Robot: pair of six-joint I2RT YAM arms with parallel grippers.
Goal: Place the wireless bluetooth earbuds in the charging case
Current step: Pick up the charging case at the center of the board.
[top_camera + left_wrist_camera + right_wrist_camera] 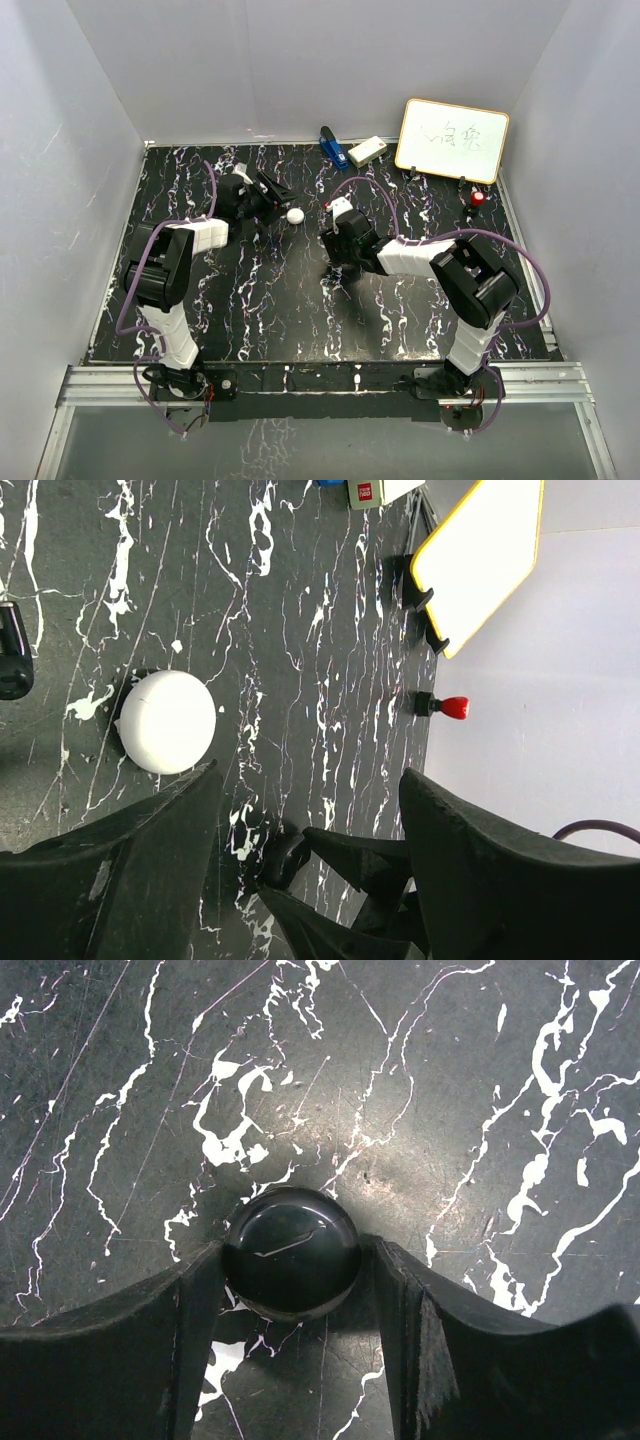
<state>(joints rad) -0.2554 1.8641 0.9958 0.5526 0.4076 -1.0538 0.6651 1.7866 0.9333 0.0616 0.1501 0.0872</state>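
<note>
Puck (pixel 295 215) beside left gripper (pixel 278 196); dome (pixel 290 1245) within right gripper (pixel 292 1253)

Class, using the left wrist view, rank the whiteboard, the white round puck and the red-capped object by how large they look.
1. whiteboard, partly cut off by the frame's top edge.
2. white round puck; it lies nearer the camera, which enlarges it.
3. red-capped object, clearly smallest.
</note>
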